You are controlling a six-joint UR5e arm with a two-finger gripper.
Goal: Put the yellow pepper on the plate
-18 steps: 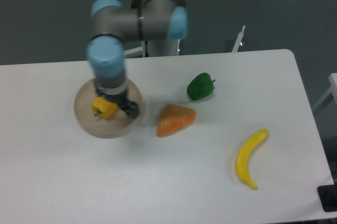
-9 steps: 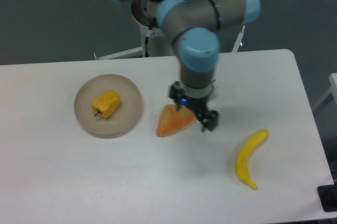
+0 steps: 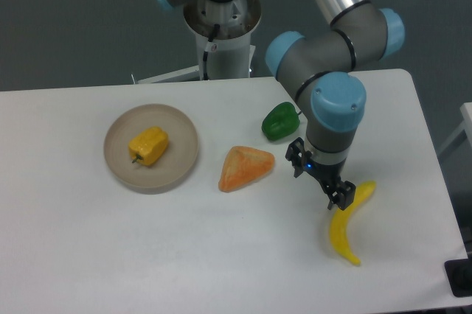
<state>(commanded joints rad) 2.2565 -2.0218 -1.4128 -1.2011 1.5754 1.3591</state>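
Observation:
The yellow pepper [image 3: 148,145] lies on the round beige plate [image 3: 181,131] at the left of the table, stem toward the front left. My gripper [image 3: 321,178] is far to the right of it, above the table beside the banana's upper end. Its fingers are spread apart and hold nothing.
An orange wedge [image 3: 245,166] lies right of the plate. A green pepper [image 3: 279,121] sits behind it, partly next to my arm. A yellow banana [image 3: 348,220] lies at the front right, just under my gripper. The table's right edge is close by.
A second ago my gripper was over the plate at the yellow pepper. It let go of it and has swung right, past the orange wedge, to the banana. The pepper stays on the plate.

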